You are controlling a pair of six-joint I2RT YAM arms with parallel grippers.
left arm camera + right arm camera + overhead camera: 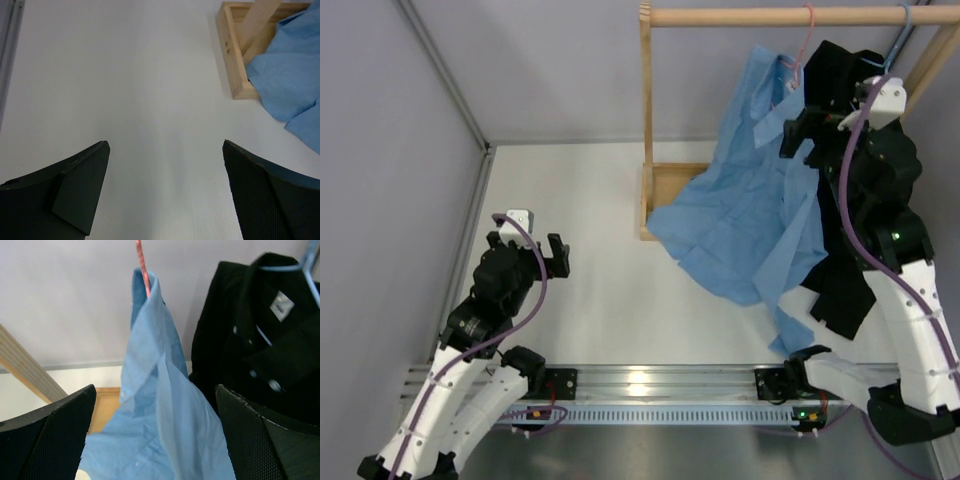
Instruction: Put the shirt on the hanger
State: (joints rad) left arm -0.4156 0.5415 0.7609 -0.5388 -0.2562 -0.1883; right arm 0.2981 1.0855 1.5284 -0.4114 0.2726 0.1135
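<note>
Shirt (pixel 750 200) on hanger (pixel 142 265) (collar up), left end effector (pixel 166 145) open, right end effector (pixel 156 402) open

Bright, even light, soft shadows; glare on the silver metal rail (pixel 640 382) at six o'clock; wrist views slightly soft.

A robotics lab: two arms (pixel 485 300) are sitting bolted to an aluminium rail (pixel 650 380) at a white table (pixel 610 290), grey panels (pixel 380 150) enclosing it.
</note>
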